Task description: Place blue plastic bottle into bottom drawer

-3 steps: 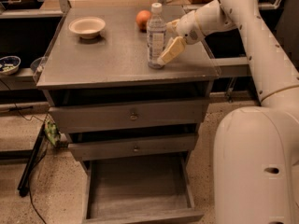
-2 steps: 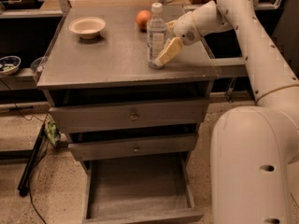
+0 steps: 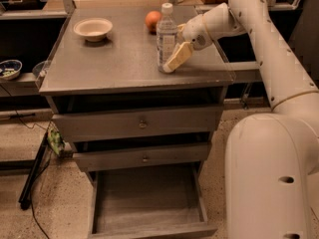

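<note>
because the clear bluish plastic bottle (image 3: 166,34) is bound for the open grey bottom drawer (image 3: 149,198) below it, the cream gripper (image 3: 174,61) flanks its lower right side, its jaws still open.

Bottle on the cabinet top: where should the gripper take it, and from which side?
Take the bottle at its lower body, coming from image right, where the gripper is. It stands upright, and its round wall suits a side pinch; the orange sits close behind.
</note>
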`<state>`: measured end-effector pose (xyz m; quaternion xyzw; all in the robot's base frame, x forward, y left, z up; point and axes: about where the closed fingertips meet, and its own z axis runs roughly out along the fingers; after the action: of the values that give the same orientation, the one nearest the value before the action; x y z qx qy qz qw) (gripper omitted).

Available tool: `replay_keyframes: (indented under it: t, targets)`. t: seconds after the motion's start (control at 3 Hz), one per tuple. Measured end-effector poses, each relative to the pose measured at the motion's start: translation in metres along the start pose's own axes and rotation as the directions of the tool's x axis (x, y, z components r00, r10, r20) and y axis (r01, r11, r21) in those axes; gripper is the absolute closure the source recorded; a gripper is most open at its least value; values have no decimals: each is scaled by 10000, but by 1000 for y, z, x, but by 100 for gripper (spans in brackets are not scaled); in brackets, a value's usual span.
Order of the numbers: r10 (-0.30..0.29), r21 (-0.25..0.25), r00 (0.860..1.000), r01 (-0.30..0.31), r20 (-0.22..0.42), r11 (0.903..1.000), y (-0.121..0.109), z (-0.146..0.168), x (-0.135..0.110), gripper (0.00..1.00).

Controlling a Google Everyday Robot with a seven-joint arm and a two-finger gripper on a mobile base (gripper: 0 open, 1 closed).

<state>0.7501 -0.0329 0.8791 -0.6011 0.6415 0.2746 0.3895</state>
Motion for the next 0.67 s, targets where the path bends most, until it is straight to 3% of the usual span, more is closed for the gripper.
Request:
replay_keyframes:
  t: [0.67]
  targets:
    - [22,-147,9999,-21,99,9999,4,4,0,0]
